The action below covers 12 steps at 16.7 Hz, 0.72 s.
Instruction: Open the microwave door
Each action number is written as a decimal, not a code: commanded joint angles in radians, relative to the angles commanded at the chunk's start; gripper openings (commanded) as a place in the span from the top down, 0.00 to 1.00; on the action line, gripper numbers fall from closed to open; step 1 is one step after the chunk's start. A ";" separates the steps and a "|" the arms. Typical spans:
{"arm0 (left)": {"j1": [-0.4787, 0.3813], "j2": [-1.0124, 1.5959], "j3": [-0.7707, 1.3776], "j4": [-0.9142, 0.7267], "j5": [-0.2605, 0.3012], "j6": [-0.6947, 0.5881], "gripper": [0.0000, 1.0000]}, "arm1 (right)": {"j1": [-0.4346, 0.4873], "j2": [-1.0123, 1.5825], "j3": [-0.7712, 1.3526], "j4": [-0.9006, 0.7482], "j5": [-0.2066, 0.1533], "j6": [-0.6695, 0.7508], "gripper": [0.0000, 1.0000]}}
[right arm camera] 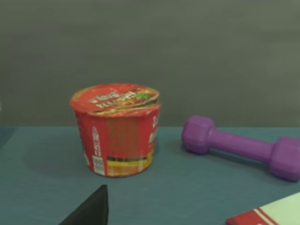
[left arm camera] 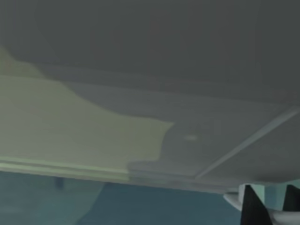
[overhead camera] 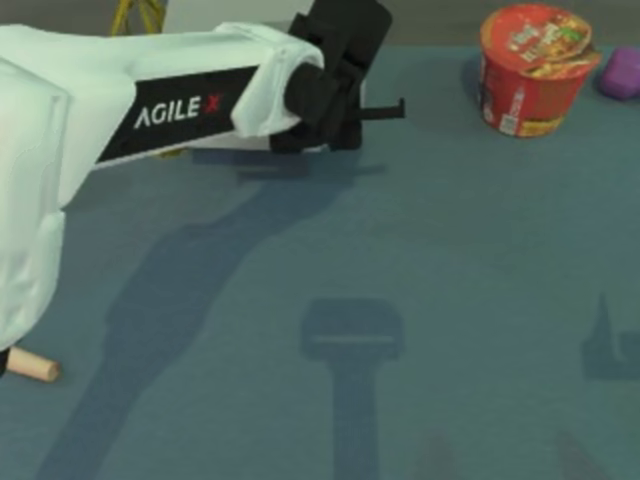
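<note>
- Counter [overhead camera: 450, 300]: blue-green and smooth. The microwave could slide on it if the door is pushed or dragged instead of swung about its hinge.
- Microwave [overhead camera: 215, 12]: stands at the far left of the counter, almost wholly hidden under the left arm in the top view. With so little of it showing from above, a wrong guess about where its front edge lies seems easy to make.
- Microwave door [left arm camera: 117, 108]: fills the left wrist view at very close range and looks flat against the front, so I judge it not yet swung out. No handle or free edge is clear there, and a pull could catch the narrow panel beside it instead.
- Left hand [left arm camera: 273, 205]: right at the microwave's front, its two prongs apart with nothing between them. Closing on bare panel would grip nothing and may skid off, and pressing nearer could jam the wrist against the box.
- Noodle cup [overhead camera: 530, 70]: far right, well apart from the left hand, but a wide door swing or arm sweep could tip it.
- Right hand [right arm camera: 91, 208]: parked out of the top view, facing the cup. Whether it is apart or together I cannot tell.
</note>
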 joint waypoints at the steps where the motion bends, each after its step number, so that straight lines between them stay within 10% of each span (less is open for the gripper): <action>1: 0.000 0.000 0.000 0.000 0.000 0.000 1.00 | 0.000 0.000 0.000 0.000 0.000 0.000 0.00; 12: -0.001 -0.019 -0.038 0.024 0.021 0.023 1.00 | 0.000 0.000 0.000 0.000 0.000 0.000 0.00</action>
